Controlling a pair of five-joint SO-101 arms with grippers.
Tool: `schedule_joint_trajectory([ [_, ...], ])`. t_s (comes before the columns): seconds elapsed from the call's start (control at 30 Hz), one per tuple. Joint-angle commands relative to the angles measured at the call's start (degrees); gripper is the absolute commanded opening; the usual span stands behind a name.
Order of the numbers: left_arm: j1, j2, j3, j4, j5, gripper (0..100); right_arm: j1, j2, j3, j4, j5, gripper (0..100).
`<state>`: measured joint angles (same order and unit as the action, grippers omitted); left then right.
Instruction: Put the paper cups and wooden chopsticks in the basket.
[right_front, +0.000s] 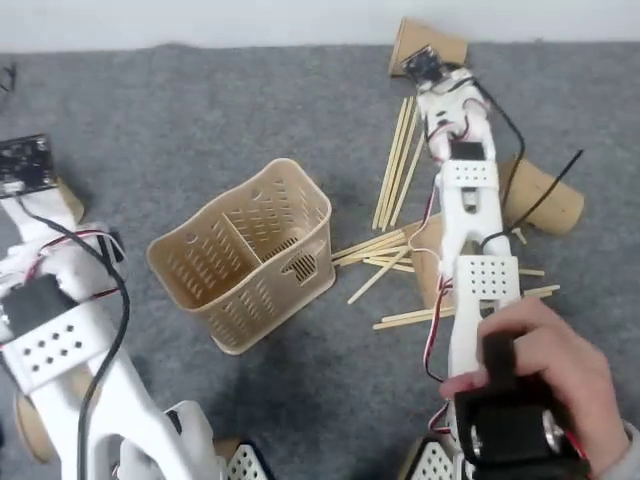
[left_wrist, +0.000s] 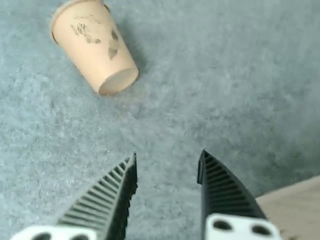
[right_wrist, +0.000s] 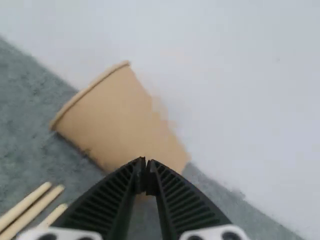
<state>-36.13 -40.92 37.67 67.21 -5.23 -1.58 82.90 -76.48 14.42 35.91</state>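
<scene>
Basket (right_front: 245, 255) is shown unfilled from above, chopsticks (right_front: 372, 246) strewn at its 3 o'clock, far cup (right_front: 440, 40) at 1 o'clock. Left gripper (left_wrist: 167, 172) is held partly open and empty, near cup (left_wrist: 95, 47) lying apart. Right gripper (right_wrist: 146, 175) is pinched shut on nothing beside far cup (right_wrist: 110, 125). A first pickup is judged pending, and the jaws must be opened first.

The surface (right_front: 250, 110) is covered in grey cloth, matt and slightly fuzzy like felt. The basket (right_front: 280, 295) is cream plastic, smooth with a faint sheen, its walls slotted. The cups (left_wrist: 95, 45) are tan matt paper. The chopsticks (right_front: 398, 165) are pale bare wood. The left hand (left_wrist: 168, 156) and right hand (right_wrist: 146, 164) are ribbed matt black plastic, on smooth white plastic arms (right_front: 470, 200).
</scene>
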Motion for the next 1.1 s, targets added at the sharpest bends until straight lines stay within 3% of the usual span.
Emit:
schedule_joint_trajectory([
  [0.0, 3.25, -2.37, -0.31, -1.32, 4.04, 19, 0.75, -7.52, -1.14, -2.33, -2.46, 0.7],
  [0.13, 8.44, -2.64, 1.8, -0.79, 6.24, 19, 0.75, -9.71, -0.79, -2.77, -8.09, 0.7],
  [0.27, 10.64, -2.55, 2.51, -1.85, 7.47, 19, -0.04, -10.24, -0.79, -2.59, -8.26, 0.7],
  [0.77, 10.81, -2.64, 2.86, -1.67, 8.79, 19, -1.8, -1.98, -0.97, -5.32, -8.26, 0.7],
  [1.07, 10.73, -2.73, 2.86, -1.67, 8.79, 19, -1.8, -3.03, -0.79, 3.03, -6.59, 0.7],
])
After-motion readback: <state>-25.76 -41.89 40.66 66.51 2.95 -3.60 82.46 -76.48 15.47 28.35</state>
